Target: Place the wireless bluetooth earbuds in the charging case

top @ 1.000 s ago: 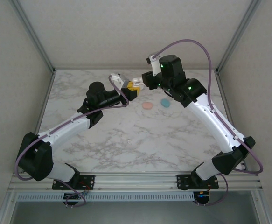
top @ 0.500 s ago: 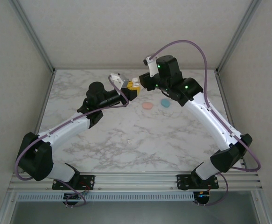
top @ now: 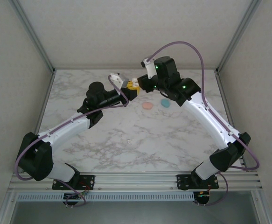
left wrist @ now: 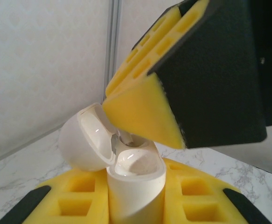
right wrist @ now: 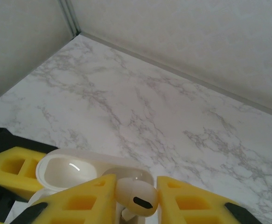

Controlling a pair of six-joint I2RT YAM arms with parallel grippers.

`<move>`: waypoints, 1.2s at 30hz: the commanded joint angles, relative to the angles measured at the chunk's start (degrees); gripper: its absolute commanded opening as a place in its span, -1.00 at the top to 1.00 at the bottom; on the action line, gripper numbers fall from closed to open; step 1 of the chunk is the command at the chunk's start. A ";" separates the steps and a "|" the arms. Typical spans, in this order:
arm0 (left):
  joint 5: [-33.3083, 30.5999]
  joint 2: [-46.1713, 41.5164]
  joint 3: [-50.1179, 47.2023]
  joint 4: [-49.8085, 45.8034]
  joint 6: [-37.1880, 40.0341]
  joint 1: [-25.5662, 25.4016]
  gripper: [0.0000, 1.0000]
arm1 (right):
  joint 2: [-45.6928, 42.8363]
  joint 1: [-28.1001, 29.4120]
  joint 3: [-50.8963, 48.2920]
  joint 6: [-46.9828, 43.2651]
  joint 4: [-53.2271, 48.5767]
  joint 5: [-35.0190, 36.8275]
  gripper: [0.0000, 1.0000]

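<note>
My left gripper (left wrist: 136,207) is shut on the white charging case (left wrist: 136,184), held upright between its yellow pads with the lid (left wrist: 84,140) swung open to the left. My right gripper (right wrist: 136,201) is shut on a white earbud (right wrist: 136,196), clamped between its yellow pads right above the case's open top (right wrist: 126,173). From the left wrist, the earbud's stem (left wrist: 124,137) reaches down into the case's far socket under the right gripper's pad (left wrist: 145,112). In the top view the two grippers, left (top: 129,90) and right (top: 136,83), meet at the table's back middle.
A small pink rounded piece (top: 148,106) and a teal one (top: 165,102) lie on the marble table (top: 136,135) just in front of the right gripper. Grey walls and metal frame posts close the back and sides.
The right arm has crept left and slightly to the front, bringing its gripper closer over the left gripper. The left arm has held still.
</note>
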 commanded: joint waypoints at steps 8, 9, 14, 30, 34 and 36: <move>-0.39 -1.36 1.15 4.40 -1.01 -0.48 1.00 | 0.17 0.61 -0.22 -0.90 -2.12 -3.98 0.41; -0.44 -1.36 1.15 4.44 -1.01 -0.44 1.00 | 0.27 0.61 0.06 -0.76 -2.54 -4.61 0.39; -0.52 -1.71 1.06 4.70 -1.01 -0.44 1.00 | 1.02 0.61 1.04 0.04 -4.45 -5.89 0.33; 0.07 -2.41 0.55 4.92 -0.66 -0.46 1.00 | 1.60 -0.66 2.42 4.52 -4.37 -8.04 0.20; 0.43 -2.59 0.53 4.75 -0.58 -0.43 1.00 | 1.82 -1.29 2.98 5.64 -4.35 -9.30 0.18; 0.49 -2.74 0.44 4.52 -0.33 -0.45 1.00 | 1.95 -1.64 3.37 6.36 -4.29 -9.62 0.14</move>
